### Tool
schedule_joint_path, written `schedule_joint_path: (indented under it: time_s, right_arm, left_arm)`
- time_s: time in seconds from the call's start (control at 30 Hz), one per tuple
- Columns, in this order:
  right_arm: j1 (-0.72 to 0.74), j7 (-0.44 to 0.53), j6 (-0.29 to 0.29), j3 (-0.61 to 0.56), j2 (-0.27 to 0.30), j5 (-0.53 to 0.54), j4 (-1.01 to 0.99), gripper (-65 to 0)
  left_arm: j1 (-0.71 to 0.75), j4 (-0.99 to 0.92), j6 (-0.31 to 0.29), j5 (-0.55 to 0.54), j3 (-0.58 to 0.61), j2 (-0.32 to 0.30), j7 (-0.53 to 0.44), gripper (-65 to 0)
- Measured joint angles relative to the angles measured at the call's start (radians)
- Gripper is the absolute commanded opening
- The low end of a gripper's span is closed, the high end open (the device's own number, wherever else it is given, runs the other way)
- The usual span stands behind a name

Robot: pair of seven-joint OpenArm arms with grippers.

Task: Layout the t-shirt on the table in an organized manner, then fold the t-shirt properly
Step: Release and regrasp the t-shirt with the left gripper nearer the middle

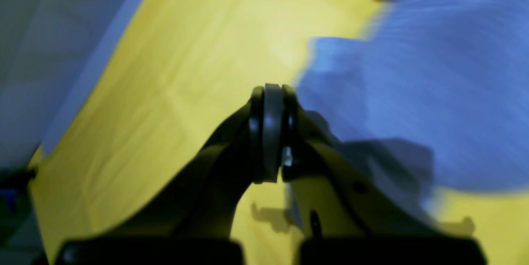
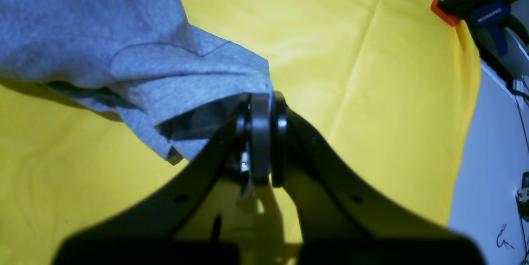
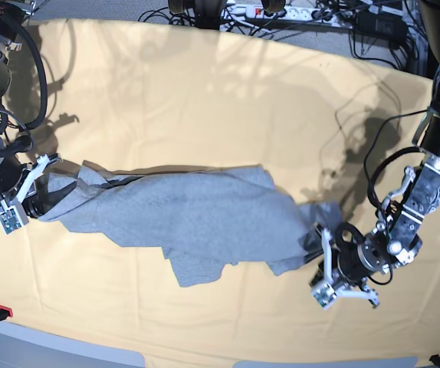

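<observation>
Base view shows the t-shirt (image 3: pixel 189 215) stretched in a crumpled band across the middle of the table (image 3: pixel 205 100), plain grey side up, with one loose flap hanging toward the table's near edge. At the end of the t-shirt on this view's left, the right gripper (image 3: pixel 42 188) sits against the cloth; the right wrist view shows its jaws pressed together with a bunched fold of the grey fabric (image 2: pixel 136 70) caught at the tips, lifted off the yellow table cover (image 2: pixel 351 70). At the opposite end of the t-shirt, the left gripper (image 3: pixel 321 247) meets the fabric's edge. In the blurred left wrist view its jaws (image 1: pixel 270 132) are together, and the t-shirt (image 1: pixel 413 91) lies right beside the tips, but whether cloth is pinched between them cannot be told. Beyond the t-shirt, at a far corner of the table in the right wrist view, an orange-tipped clamp (image 2: pixel 475 13) grips the cover's edge.
</observation>
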Motion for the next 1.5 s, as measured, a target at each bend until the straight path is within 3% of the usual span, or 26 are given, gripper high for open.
schedule_joint_path:
  time_s: [0.13,0.17,0.23,0.37,0.67,0.8,1.17,1.27,1.4,1.5]
  right_arm:
    - [0.0,0.0,0.014,0.0,0.0,0.0,0.0,-65.0]
    - [0.0,0.0,0.013,0.0,0.0,0.0,0.0,-65.0]
    - [0.0,0.0,0.013,0.0,0.0,0.0,0.0,-65.0]
    - [0.0,0.001,0.014,0.0,0.0,0.0,0.0,-65.0]
    - [-0.001,0.0,0.013,0.0,0.0,-0.001,0.0,-65.0]
    - [-0.001,0.0,0.013,0.0,0.0,-0.001,0.0,-65.0]
    - [-0.001,0.0,0.013,0.0,0.0,-0.003,0.0,-65.0]
    - [-0.001,0.001,0.013,0.0,0.0,-0.003,0.0,-65.0]
    - [-0.001,0.0,0.013,0.0,0.0,-0.004,0.0,-65.0]
    - [0.0,0.0,0.013,0.0,0.0,-0.004,0.0,-65.0]
  left_arm:
    - [-0.044,-0.13,-0.005,0.001,-0.002,0.053,-0.014,-65.0]
    - [-0.053,-0.145,-0.034,-0.008,-0.001,0.06,0.011,-65.0]
    - [-0.07,-0.138,-0.152,-0.069,-0.001,0.058,0.121,-65.0]
    - [-0.114,-0.077,-0.346,-0.294,0.0,0.051,0.394,-65.0]
    - [-0.111,0.063,-0.34,-0.938,0.0,0.001,0.906,-65.0]
    - [-0.098,0.068,-0.341,-1.146,0.0,0.008,0.914,-65.0]
    - [0.096,0.067,-0.341,-1.141,0.0,0.01,0.922,-65.0]
    - [0.117,0.067,-0.342,-1.025,0.0,0.01,0.904,-65.0]
    - [0.143,0.066,-0.341,-0.864,0.0,0.013,0.749,-65.0]
    - [0.143,0.066,-0.341,-0.818,0.0,0.016,0.66,-65.0]
